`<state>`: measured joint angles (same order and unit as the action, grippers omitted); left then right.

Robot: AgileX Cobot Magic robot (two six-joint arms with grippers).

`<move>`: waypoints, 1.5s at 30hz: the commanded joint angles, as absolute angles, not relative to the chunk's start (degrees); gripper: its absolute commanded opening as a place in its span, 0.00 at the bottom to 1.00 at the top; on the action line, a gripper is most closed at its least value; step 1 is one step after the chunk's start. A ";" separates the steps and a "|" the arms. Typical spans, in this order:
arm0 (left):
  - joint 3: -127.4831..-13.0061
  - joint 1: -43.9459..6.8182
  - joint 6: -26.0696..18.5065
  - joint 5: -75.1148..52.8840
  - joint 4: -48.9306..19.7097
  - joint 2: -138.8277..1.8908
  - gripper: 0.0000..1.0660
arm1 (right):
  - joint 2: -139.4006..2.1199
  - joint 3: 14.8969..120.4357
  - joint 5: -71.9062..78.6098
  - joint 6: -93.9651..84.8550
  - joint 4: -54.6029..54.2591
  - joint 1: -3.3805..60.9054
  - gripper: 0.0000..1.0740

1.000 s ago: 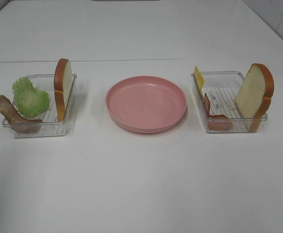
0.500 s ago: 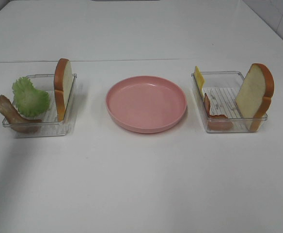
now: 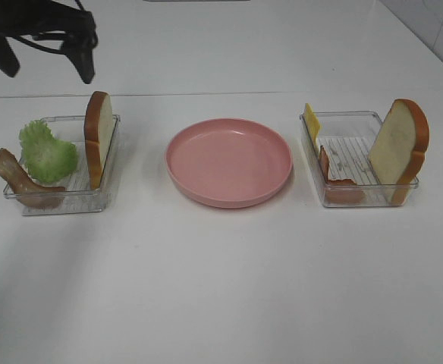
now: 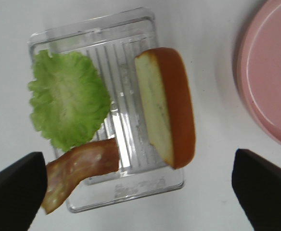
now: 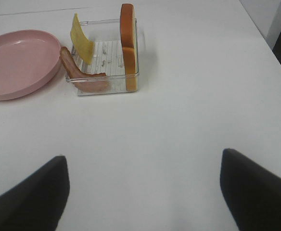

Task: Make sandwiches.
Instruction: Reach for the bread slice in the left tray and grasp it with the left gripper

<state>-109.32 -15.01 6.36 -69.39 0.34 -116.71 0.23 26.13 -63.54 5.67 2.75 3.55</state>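
We see the left gripper (image 4: 139, 178) spread wide, lettuce (image 4: 66, 103) and bread slice (image 4: 167, 106) below its jaws; only the wrist view shows the right gripper (image 5: 143, 168), likewise spread, empty.

Upright bread (image 3: 98, 136) between lettuce (image 3: 47, 152) and plate (image 3: 229, 161)

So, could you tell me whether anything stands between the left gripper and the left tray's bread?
Nothing visible does: the open left gripper hangs above the bread; lettuce and bacon lie beside it.
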 commanded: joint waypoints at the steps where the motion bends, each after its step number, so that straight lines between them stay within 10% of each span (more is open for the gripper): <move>1: -111.78 -16.79 8.02 -75.40 0.00 -119.75 0.96 | 2.06 26.01 -62.97 5.90 3.09 3.67 0.74; 32: -117.46 -19.08 7.62 -72.82 -0.63 -133.10 0.92 | 2.06 26.01 -62.97 5.90 3.09 3.67 0.74; 40: -117.46 -19.08 7.16 -72.42 -0.46 -133.10 0.27 | 2.06 26.01 -62.97 5.90 3.09 3.67 0.74; 45: -117.46 -19.08 7.22 -72.48 -0.57 -133.10 0.27 | 2.06 26.01 -62.97 5.90 3.09 3.67 0.74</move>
<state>-117.17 -18.79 7.28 -69.73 0.57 -133.10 0.23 26.13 -63.54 5.67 2.75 3.55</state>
